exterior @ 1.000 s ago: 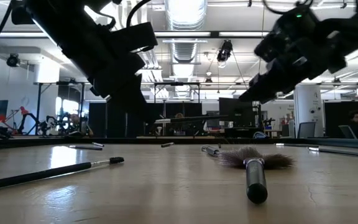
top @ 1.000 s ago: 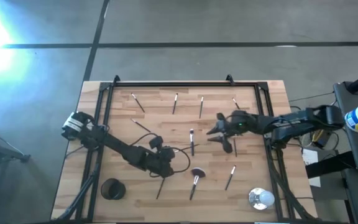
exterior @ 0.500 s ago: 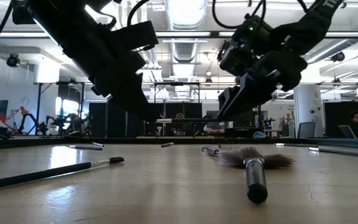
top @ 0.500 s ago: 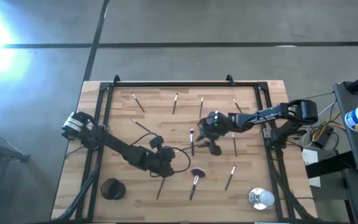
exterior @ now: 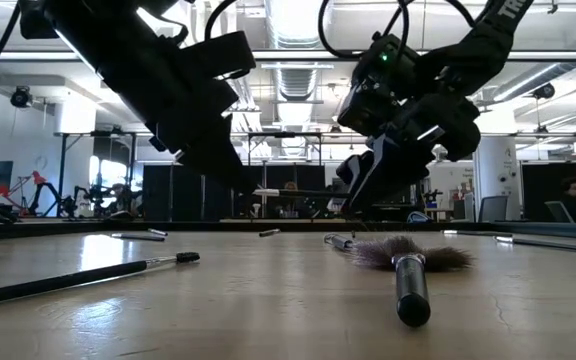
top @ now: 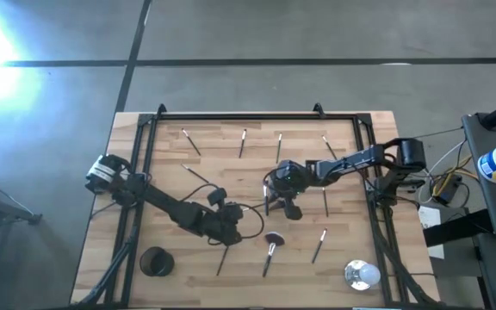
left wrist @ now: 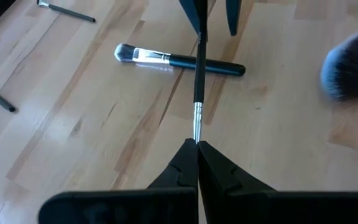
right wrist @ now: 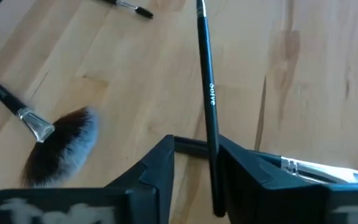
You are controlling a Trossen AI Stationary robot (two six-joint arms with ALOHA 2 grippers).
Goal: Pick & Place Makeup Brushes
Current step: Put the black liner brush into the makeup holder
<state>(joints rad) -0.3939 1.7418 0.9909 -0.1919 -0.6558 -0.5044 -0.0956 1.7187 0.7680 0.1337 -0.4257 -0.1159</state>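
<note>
Slim black-handled makeup brush [right wrist: 207, 81] lies between my right pincer's [top: 281, 191] spread fingers at centre frame; my left pincer [top: 229, 226] pinches its other end [left wrist: 197, 99].

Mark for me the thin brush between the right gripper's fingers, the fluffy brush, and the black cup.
thin brush [right wrist: 207, 81], right wrist view, mid dark handle
fluffy brush [right wrist: 64, 144], right wrist view, bristle head
black cup [top: 155, 261], high view, its rim

Two arms over a wooden table [top: 368, 258] strewn with brushes.
The left gripper [top: 229, 231] sits low at centre; the right gripper [top: 275, 191] reaches the middle. A fluffy brush [top: 271, 247] lies between them, a black cup [top: 155, 260] and shiny round object [top: 362, 275] nearer the front.
</note>
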